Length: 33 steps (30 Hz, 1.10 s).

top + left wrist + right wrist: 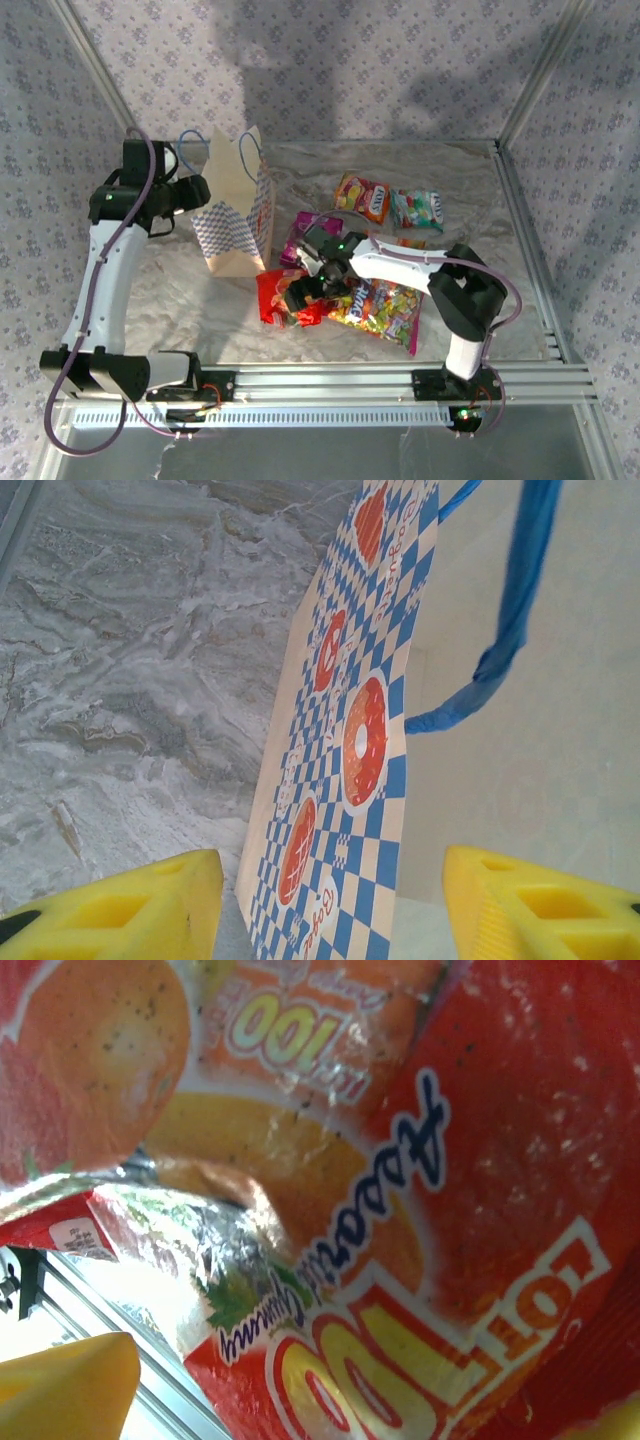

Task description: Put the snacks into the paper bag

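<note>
Pickup of the red packet, low centre in the top view, is in hand: the right gripper is set over it, jaws spread, not yet clenched. Closing and a lift to the paper bag at upper left are called for. The bag's edge is straddled by the left gripper; it is not pinched. The multicoloured packet just beside may be dragged.
</note>
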Available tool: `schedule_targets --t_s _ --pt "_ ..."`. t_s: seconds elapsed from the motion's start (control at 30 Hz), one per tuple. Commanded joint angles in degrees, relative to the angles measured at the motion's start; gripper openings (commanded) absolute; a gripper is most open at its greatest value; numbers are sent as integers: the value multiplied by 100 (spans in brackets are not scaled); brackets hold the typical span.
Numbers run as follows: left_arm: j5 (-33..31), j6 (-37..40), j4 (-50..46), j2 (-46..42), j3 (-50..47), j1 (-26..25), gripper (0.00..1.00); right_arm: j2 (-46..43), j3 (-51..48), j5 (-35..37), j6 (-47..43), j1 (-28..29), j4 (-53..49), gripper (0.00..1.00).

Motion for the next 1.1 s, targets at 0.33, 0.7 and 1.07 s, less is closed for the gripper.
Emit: schedule_targets --t_s 0.33,0.7,1.07 --pt "-114 118 47 -222 -46 53 60 275 293 414 81 55 -254 44" --pt "-150 105 44 -229 -52 89 60 60 309 677 -50 59 -561 10" --pt "-98 59 31 -244 -11 101 60 -315 754 1265 -421 68 -1185 0"
